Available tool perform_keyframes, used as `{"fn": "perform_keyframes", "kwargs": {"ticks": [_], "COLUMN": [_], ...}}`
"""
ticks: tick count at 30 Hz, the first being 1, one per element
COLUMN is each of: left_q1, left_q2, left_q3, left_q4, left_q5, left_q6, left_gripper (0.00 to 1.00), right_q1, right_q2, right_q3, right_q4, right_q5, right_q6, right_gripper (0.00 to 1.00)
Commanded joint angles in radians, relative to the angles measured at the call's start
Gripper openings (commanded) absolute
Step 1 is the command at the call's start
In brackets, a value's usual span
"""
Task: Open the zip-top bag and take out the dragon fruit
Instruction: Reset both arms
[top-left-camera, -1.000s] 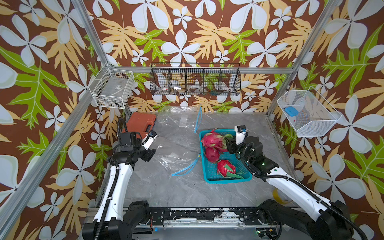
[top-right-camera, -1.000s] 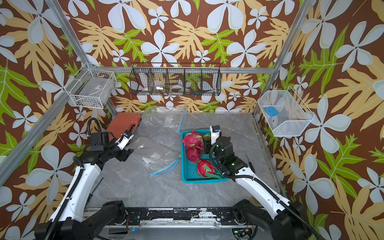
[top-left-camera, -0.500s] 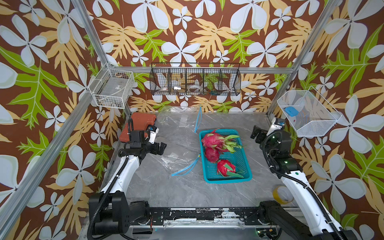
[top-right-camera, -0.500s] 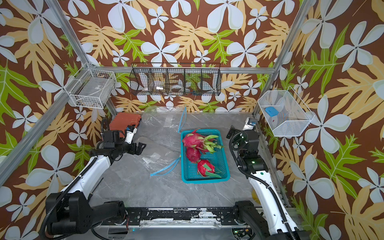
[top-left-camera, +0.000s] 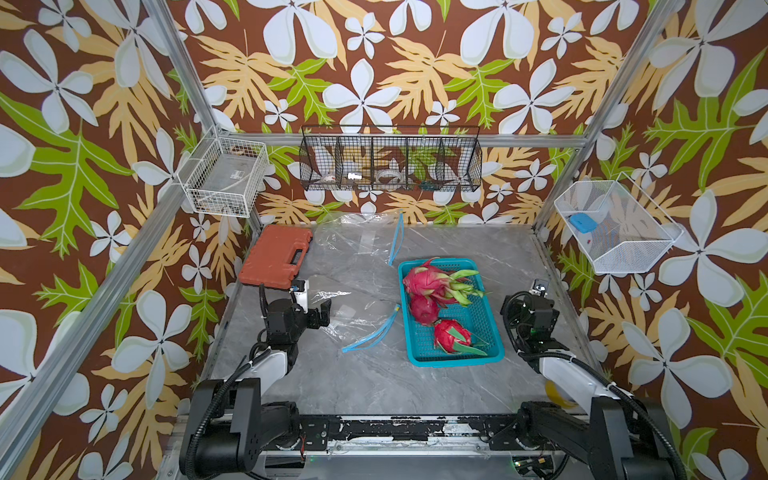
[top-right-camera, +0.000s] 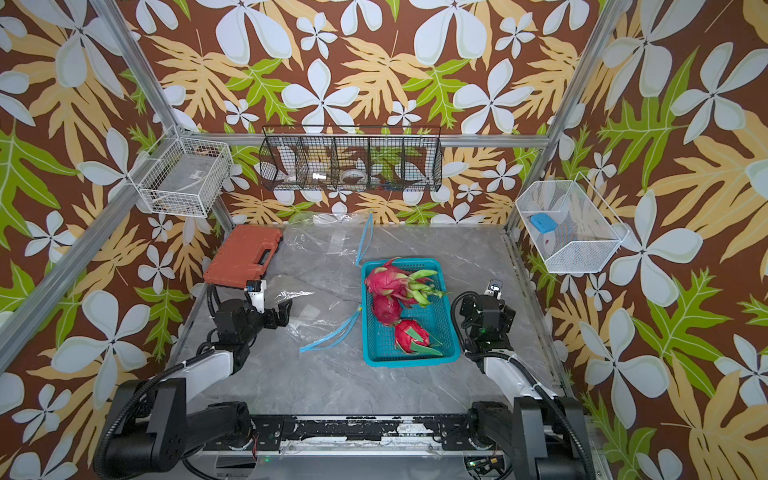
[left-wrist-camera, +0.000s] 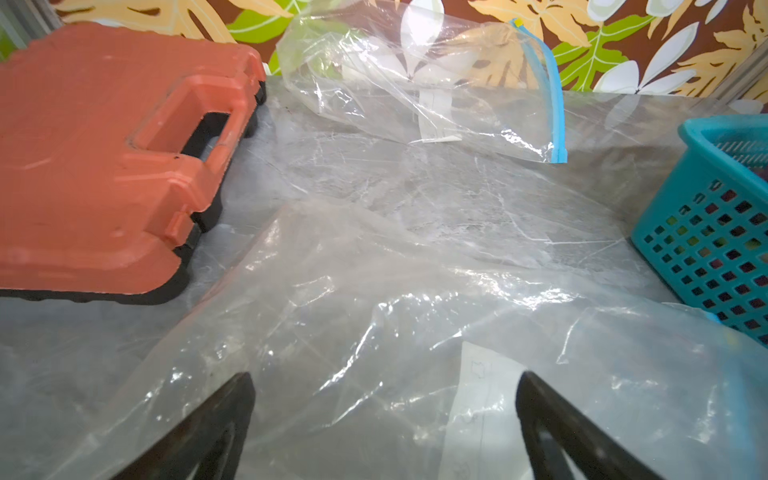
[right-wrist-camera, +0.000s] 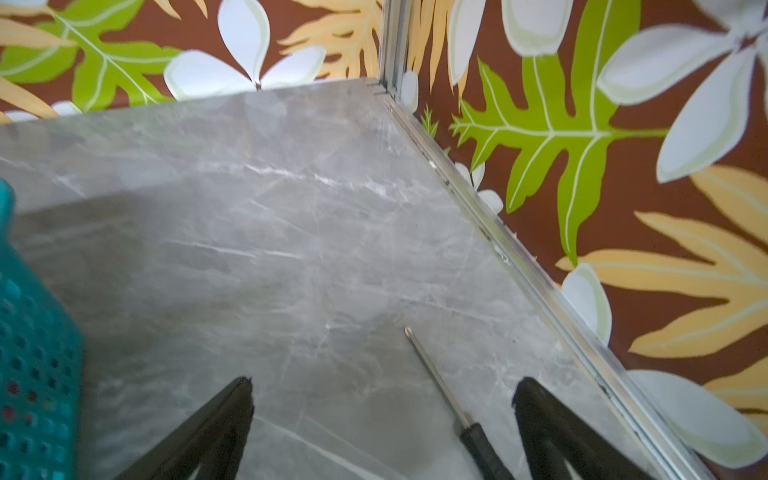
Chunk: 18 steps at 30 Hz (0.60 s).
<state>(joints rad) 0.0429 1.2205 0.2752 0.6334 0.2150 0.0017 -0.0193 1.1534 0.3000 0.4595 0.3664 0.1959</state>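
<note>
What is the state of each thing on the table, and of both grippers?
Left gripper: open, empty, over the near bag.
Right gripper: open, empty, over bare table.
Near zip-top bag: empty, flat, its blue zip gaping.
Far zip-top bag: empty, against the back wall.
Dragon fruit: three, lying in the basket.
Teal basket: upright on the table.
Orange case: closed.
</note>
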Motion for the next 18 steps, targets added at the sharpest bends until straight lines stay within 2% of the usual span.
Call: {"fn": "perform_keyframes", "kwargs": {"ticks": [1,4,9,11,13,14,18], "left_q1": [0.001,0.004,-0.002,-0.001,-0.001,-0.003,-0.029], "left_q2": [-0.001,0.029,0.17,0.134,0.145,0.159,0.162], "left_q3": [-0.033,-0.046,-0.192,-0.214,-0.232,-0.23,-0.127], "left_q4": [0.278,0.379,0.8,0.773,0.83,0.853,0.654], "left_q5": [-0.06,-0.044,-0.02,-0.058,-0.071,-0.067,-0.111], "left_q6": [-0.013,-0.065,-0.075,-0.069,-0.084,-0.086,-0.068], "left_gripper": [1.0,1.0,1.0,1.0,1.0,1.0,1.0], "right_q1": [0.003,0.008,0.05,0.086,0.095,0.095,0.089], "right_q2": [0.04,0.078,0.252,0.304,0.279,0.291,0.314], "right_q3": [-0.101,-0.134,-0.193,-0.19,-0.162,-0.164,-0.079], "right_q4": [0.379,0.537,0.816,0.884,0.79,0.811,0.679], "right_q5": [-0.005,-0.038,-0.062,-0.083,-0.116,-0.113,-0.083], "right_q6": [-0.045,-0.074,-0.118,-0.179,-0.193,-0.196,-0.174], "right_gripper": [0.99,1.0,1.0,1.0,1.0,1.0,0.99]}}
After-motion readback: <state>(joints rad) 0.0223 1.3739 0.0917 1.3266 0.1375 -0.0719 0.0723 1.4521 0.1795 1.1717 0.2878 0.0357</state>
